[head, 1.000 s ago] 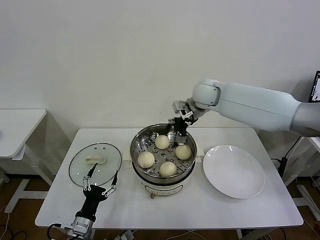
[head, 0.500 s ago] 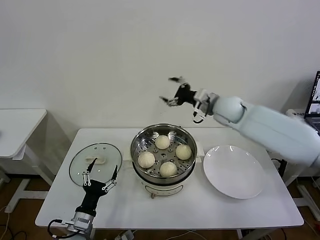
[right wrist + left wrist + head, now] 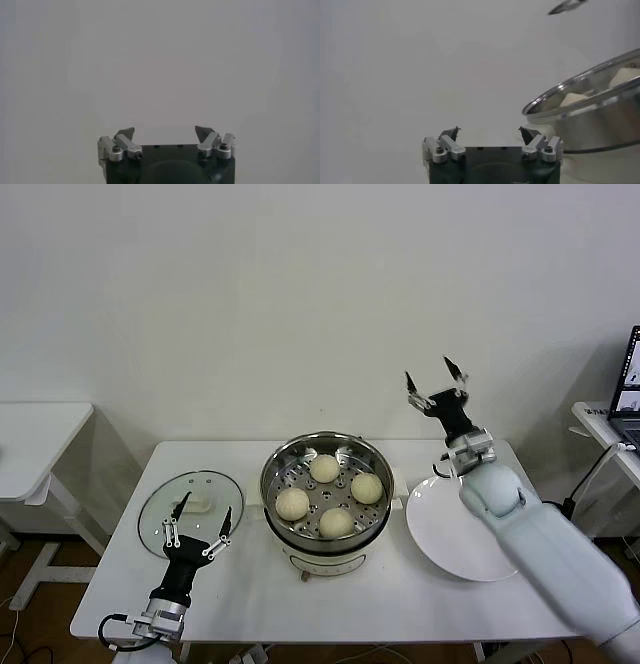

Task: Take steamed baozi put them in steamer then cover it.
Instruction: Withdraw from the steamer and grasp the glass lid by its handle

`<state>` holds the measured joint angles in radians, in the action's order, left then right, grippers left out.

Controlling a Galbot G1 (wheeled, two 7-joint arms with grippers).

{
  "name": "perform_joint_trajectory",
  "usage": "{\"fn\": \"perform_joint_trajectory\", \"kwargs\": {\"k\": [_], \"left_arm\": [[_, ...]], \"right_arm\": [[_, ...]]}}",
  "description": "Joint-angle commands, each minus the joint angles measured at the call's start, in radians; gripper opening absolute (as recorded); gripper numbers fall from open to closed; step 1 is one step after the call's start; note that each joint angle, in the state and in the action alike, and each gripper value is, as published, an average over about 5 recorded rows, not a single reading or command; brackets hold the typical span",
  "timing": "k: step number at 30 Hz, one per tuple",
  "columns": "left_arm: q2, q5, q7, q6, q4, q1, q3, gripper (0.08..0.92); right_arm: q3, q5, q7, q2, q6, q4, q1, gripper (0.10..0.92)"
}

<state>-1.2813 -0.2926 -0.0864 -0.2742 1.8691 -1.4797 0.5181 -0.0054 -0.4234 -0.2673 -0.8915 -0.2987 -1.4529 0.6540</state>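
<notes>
The steel steamer (image 3: pixel 275 469) stands mid-table on its white base and holds several cream-white baozi (image 3: pixel 324 468). Its rim also shows in the left wrist view (image 3: pixel 580 80). The glass cover (image 3: pixel 165 504) with its cream handle (image 3: pixel 199 505) lies flat on the table left of the steamer. My left gripper (image 3: pixel 197 521) is open and empty, low over the cover's near edge, fingers pointing up. My right gripper (image 3: pixel 437 382) is open and empty, raised high above the white plate, right of the steamer; its wrist view (image 3: pixel 164 132) shows only the wall.
A flat white plate (image 3: pixel 480 549) lies right of the steamer, partly behind my right arm. The white table's front edge (image 3: pixel 340 629) runs below. A second white table (image 3: pixel 35 429) stands at far left.
My right arm swung away from the steamer, from above its back rim to the right over the plate, gripper pointing up. My left gripper rose slightly toward the cover.
</notes>
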Motion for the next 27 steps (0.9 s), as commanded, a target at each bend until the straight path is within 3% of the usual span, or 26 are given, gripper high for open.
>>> {"fn": "perform_joint_trajectory", "kwargs": {"k": [1,6,11,27], "left_arm": [[0.024,-0.378,-0.1,-0.015,-0.173,0.057,0.04,0.823],[0.055,-0.716,-0.204,-0.001,-0.336,0.1,0.073,0.823],[0.081,-0.88,-0.272,0.027,-0.439,0.161,0.071,0.823],[0.095,-1.052,-0.273,0.112,-0.585,0.346,0.022,0.823]], "right_arm": [[0.476,0.166,-0.022,-0.224,-0.139,-0.02,0.579,0.823],[0.499,0.178,-0.004,-0.277,-0.151,-0.057,0.645,0.823],[0.504,0.188,0.002,-0.308,-0.156,-0.084,0.672,0.823],[0.522,0.21,0.021,-0.339,-0.159,-0.074,0.716,0.823]]}}
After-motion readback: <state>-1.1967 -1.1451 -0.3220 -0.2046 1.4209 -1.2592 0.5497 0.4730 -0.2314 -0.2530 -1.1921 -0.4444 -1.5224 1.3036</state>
